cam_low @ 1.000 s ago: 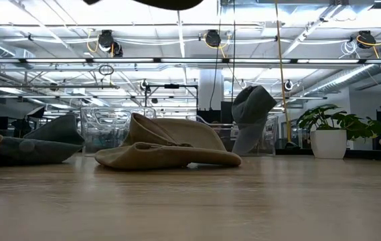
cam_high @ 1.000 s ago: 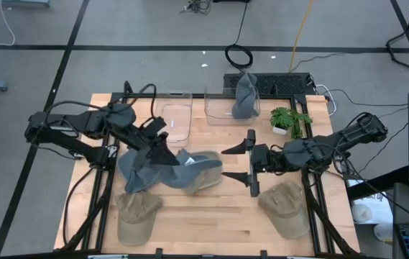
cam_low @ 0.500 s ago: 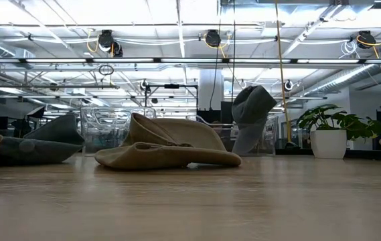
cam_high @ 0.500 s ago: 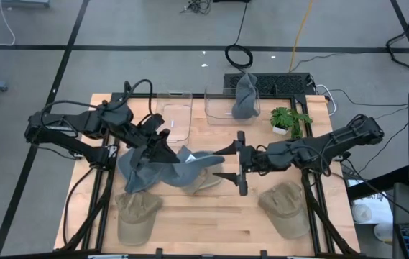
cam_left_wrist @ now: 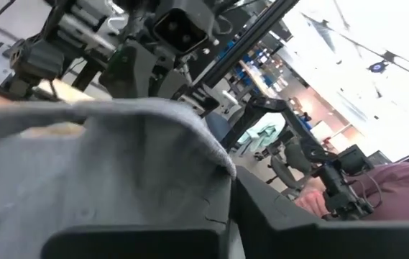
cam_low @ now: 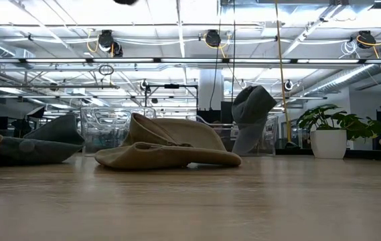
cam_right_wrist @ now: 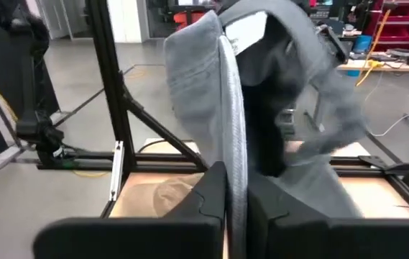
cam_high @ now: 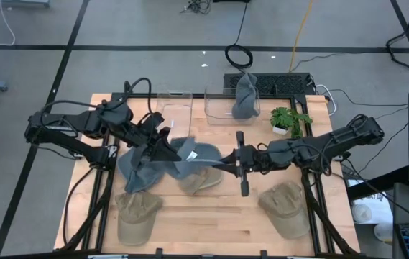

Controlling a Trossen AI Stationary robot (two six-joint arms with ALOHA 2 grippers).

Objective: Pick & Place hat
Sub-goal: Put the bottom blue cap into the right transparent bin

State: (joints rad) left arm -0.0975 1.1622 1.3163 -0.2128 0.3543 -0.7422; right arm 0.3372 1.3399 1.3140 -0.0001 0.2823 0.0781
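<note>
A grey hat (cam_high: 188, 154) hangs in the air over the table's middle, stretched between my two grippers. My left gripper (cam_high: 162, 149) is shut on its left side and my right gripper (cam_high: 223, 160) is shut on its brim at the right. Both point about level. In the right wrist view the hat (cam_right_wrist: 276, 86) rises in front of the fingers. Beneath it a tan hat (cam_high: 198, 181) rests on the table on its brim, also seen in the low view (cam_low: 170, 150). Another grey hat (cam_high: 134, 175) lies on the table at the left. My left gripper is shut on the hat's grey cloth (cam_left_wrist: 154, 180) at its left side, coming level from the table's left. The cloth covers the fingertips, so which part it has cannot be told. The hat is lifted clear of the table. My right gripper pinches the brim's edge (cam_right_wrist: 234, 155) between its two fingers, coming level from the table's right. The brim stands on edge, running up out of the fingers. The hat is clear of the table.
Two clear bins stand at the far edge: one (cam_high: 175, 115) with nothing showing in it, one (cam_high: 227, 109) with a grey hat (cam_high: 245, 96) draped in it. A potted plant (cam_high: 289, 119) stands at the far right. Tan hats lie near-left (cam_high: 136, 216) and near-right (cam_high: 287, 208).
My right gripper has gone toward the table's left, up to the held grey hat, and has shut on its brim. The hat stays lifted in my left gripper, its brim side now drawn out toward the right gripper.
</note>
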